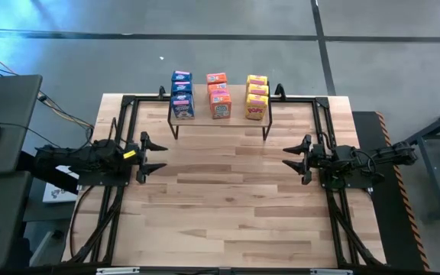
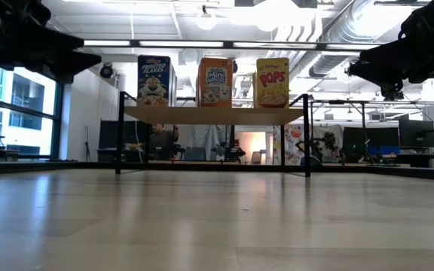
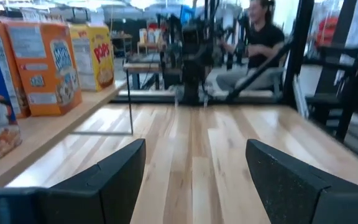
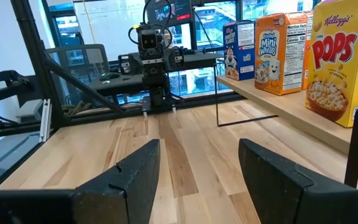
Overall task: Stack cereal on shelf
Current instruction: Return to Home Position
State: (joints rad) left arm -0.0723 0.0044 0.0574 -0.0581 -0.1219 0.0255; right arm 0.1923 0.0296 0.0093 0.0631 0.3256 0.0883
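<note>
The cereal stands upright in three rows on the shelf (image 1: pixel 220 121) at the table's far middle. The blue boxes (image 1: pixel 181 95) are on the left, the orange-red ones (image 1: pixel 218 95) in the middle and the yellow ones (image 1: pixel 257 96) on the right. The low view shows the front box of each row (image 2: pixel 154 80), (image 2: pixel 215 81), (image 2: pixel 273 83) resting by its base on the shelf's wooden top (image 2: pixel 213 114). My left gripper (image 1: pixel 155 155) hovers open at the table's left, pointing level toward the right. My right gripper (image 1: pixel 295 159) hovers open at the table's right, facing it. Nothing lies between either pair of fingers (image 3: pixel 117 180), (image 4: pixel 135 174).
Bare slatted tabletop (image 1: pixel 220 198) lies between the two grippers and in front of the shelf's thin black legs (image 1: pixel 176 128), (image 1: pixel 264 128). Black frame rails (image 1: pixel 121 114), (image 1: pixel 323 114) run along both sides. A person (image 3: pixel 257 43) sits beyond the table's right side.
</note>
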